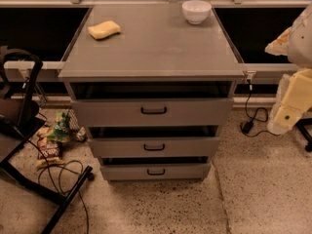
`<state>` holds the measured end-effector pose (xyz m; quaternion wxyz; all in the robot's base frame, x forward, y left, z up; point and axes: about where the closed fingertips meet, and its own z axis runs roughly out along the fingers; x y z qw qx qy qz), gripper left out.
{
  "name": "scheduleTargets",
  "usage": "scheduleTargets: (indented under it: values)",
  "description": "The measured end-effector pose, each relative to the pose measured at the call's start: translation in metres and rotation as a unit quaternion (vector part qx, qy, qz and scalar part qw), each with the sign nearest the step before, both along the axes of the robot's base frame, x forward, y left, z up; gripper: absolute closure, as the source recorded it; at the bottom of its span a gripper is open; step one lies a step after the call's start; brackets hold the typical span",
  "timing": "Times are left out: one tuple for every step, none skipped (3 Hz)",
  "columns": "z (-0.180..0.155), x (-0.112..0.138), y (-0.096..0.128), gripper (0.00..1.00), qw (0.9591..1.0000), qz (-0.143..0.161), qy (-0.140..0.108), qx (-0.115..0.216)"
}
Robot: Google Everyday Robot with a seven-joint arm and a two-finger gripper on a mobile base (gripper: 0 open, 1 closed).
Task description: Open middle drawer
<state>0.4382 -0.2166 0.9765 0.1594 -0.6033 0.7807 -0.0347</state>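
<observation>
Beyond the speckled floor (204, 208), the middle drawer (122, 147) sat between its neighbours, seemingly shut. Our claw (286, 112) hung well right of it, and we couldn't tell its state. The pull remained.

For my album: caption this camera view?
Grey metal middle drawer, black loop handle; cream end effector off to its right.

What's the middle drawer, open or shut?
Shut, it seems: the middle drawer does not jut out, its inside hidden. The gripper hangs at right, well away.
</observation>
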Motion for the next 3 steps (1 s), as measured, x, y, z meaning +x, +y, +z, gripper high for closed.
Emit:
scheduleTargets:
  values:
    - [0.000, 0.000, 0.000, 0.00, 1.0000, 0.000, 0.000, 0.000]
    - [-0.024, 0.005, 0.010, 0.00, 1.0000, 0.002, 0.003, -0.003]
    - [-0.081, 0.009, 0.030, 0.00, 0.9999, 0.002, 0.011, 0.002]
